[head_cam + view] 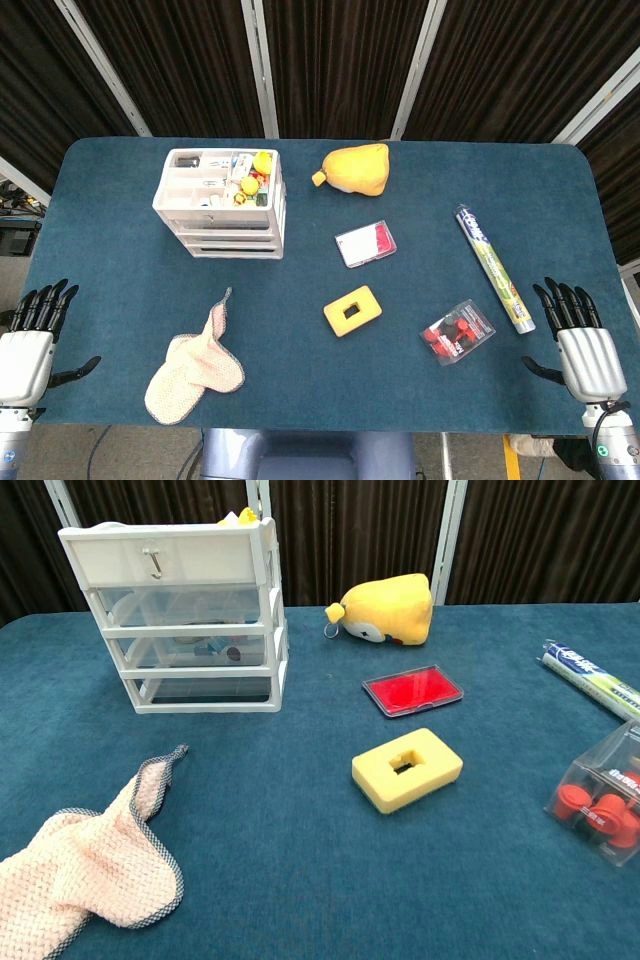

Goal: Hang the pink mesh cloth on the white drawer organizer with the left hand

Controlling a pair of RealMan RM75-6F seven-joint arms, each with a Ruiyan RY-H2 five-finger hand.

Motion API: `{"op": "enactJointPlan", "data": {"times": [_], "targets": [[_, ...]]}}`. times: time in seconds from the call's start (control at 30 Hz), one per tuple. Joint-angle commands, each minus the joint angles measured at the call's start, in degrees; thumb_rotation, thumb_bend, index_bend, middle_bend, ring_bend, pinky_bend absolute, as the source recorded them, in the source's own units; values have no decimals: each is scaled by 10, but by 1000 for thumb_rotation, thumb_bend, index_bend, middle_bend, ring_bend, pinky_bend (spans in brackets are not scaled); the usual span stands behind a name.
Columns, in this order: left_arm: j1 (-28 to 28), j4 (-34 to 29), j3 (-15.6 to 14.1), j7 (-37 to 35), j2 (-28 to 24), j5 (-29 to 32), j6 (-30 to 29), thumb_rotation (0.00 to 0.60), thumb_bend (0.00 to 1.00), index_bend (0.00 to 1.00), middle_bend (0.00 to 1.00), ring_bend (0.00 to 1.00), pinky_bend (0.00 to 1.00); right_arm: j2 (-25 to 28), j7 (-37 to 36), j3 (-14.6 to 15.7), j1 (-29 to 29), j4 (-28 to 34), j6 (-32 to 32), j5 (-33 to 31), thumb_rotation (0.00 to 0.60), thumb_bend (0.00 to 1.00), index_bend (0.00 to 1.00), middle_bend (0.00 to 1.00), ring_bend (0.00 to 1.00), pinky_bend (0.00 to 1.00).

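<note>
The pink mesh cloth [195, 368] [92, 865] lies crumpled on the blue table near the front left, one dark-edged corner pointing toward the back. The white drawer organizer [222, 203] [180, 615] stands upright at the back left, its top tray full of small items. My left hand [27, 342] hangs off the table's front left corner, fingers spread, holding nothing, well left of the cloth. My right hand [580, 343] sits at the front right edge, fingers spread and empty. Neither hand shows in the chest view.
A yellow plush toy [356, 168] lies at the back middle. A red and white flat case [365, 243], a yellow foam block [352, 310], a clear box of red pieces [458, 332] and a long tube [494, 267] lie to the right.
</note>
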State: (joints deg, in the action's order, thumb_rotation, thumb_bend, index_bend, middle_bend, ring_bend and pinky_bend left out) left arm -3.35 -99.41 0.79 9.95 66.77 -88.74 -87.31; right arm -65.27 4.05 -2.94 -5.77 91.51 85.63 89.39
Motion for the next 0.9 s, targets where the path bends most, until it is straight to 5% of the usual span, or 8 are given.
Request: {"op": "enactJointPlan", "data": {"times": [0.03,0.13,0.23,0.4,0.9], "targets": [[-2,-5,-3,6,-4,-4,4,568,120,3,0,1,24,0,1,0,0,0,1,0,600,0,0,0,0,0],[-3,-20,-6,29,-7,0,13,570,120,13,48,70,138,0,-1,-1,0,1,0,-2,600,0,0,0,0,0],[-7,-43,-9,57,-8,7,27,567,120,39,202,265,294,0,-1,0,0,1,-1,-2,600,0,0,0,0,0],[-22,-74,-7,112,-5,19,55,570,121,117,657,642,512,1,-2,0,1,2,-1,-3,600,0,0,0,0,0],[-83,-108,6,304,80,202,163,569,129,226,930,866,692,2,-4,-1,1,3,-2,-6,600,0,0,0,0,0]]}}
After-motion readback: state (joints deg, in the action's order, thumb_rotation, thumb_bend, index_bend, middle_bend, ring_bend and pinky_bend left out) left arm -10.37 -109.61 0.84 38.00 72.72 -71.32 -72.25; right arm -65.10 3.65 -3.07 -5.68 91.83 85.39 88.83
